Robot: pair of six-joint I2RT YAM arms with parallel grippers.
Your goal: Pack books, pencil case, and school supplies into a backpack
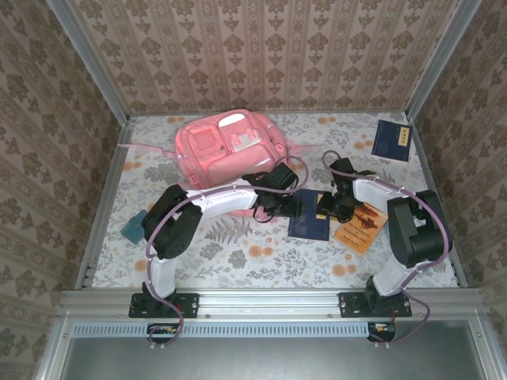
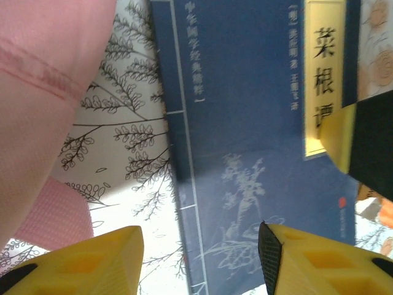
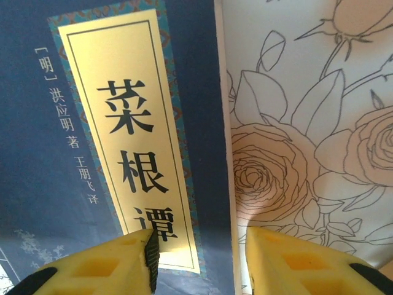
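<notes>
While lying flat on the counter (image 1: 238, 257), navy book (image 1: 309, 218): on the near side of the pink backpack (image 1: 226, 146), orange-brown book (image 1: 360, 226) just beside it on the right.
Left gripper (image 2: 199, 264): released, jaws apart, straddling the book's edge nearest the backpack, one jaw over the counter, one over the cover.
Right gripper (image 3: 199, 261): released, jaws apart across the opposite edge, beside the gold title label (image 3: 123, 129).
Book's cover: thin, light, probably smooth and floppy; hard to pinch while flat, likely to sag from one corner.
Book's long edges: best hold, one gripper each, lifted level.
Second navy book (image 1: 392, 140): far right corner, well apart.
</notes>
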